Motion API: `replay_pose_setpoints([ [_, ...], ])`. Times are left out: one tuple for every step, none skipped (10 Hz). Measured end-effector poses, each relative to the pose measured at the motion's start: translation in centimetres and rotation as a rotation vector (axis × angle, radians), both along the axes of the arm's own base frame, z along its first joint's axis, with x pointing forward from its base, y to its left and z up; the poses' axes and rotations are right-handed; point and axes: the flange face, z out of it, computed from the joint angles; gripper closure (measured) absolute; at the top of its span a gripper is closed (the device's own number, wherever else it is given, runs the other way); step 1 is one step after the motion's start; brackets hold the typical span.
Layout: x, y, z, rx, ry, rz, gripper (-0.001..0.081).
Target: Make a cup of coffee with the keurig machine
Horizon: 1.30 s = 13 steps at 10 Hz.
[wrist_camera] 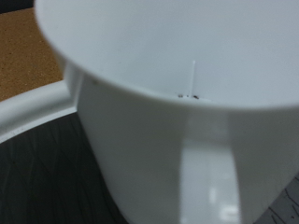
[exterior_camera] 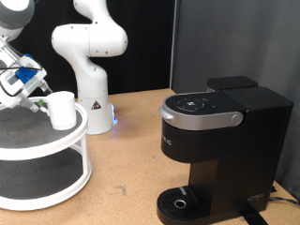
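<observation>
- The pincer (exterior_camera: 39,101) reaches in at the far left edge of the desk in the exterior view, its tip at the left side of the cup (exterior_camera: 62,109); whether its fingers are apart or closed on the cup cannot be told from either picture.
- The arm (exterior_camera: 19,66) behind it, grey with blue parts, slants down from the exterior view's top left corner.
- The cup, small, white and upright, stands on the top tier of a round white two-tier stand (exterior_camera: 42,155) near the desk's left edge.
- In the wrist view the cup (wrist_camera: 177,103) fills nearly the whole picture, its wide rim and plain wall very close to the lens, with a strip of the stand's white rim (wrist_camera: 33,107) and brown desk beyond it.
- The coffee machine (exterior_camera: 211,145), boxy and black with a grey-silver handle across its rounded head, stands towards the desk's right edge, well apart from the cup; its round drip tray (exterior_camera: 180,202) sits at the near edge.
- A white robot base (exterior_camera: 89,61) stands at the back of the brown desk (exterior_camera: 127,159), just beside the stand.
</observation>
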Motion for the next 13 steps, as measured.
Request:
replay_pose_setpoints([
  [-0.1,0.1,-0.2,0.002,-0.003,0.004,0.0006],
  [-0.2,0.1,-0.3,0.004,-0.008,0.007,0.0053],
  [-0.3,0.0,-0.3,0.005,-0.014,0.010,0.0229],
  [-0.4,0.0,-0.4,0.006,-0.019,0.010,0.0229],
  [-0.5,-0.1,-0.4,0.007,-0.024,0.010,0.0412],
  [-0.6,-0.2,-0.4,0.009,-0.028,0.009,0.0549],
  [-0.6,-0.2,-0.4,0.010,-0.030,0.007,0.0549],
  [-0.6,-0.2,-0.4,0.014,-0.032,0.006,0.0736],
  [-0.6,-0.2,-0.2,0.024,-0.035,0.008,0.0736],
  [-0.6,-0.3,0.3,0.040,-0.045,0.008,0.0740],
  [-0.6,-0.4,0.9,0.056,-0.056,0.011,0.0740],
  [-0.6,-0.6,1.5,0.069,-0.063,0.013,0.0740],
  [-0.6,-0.8,2.2,0.077,-0.068,0.015,0.0740],
])
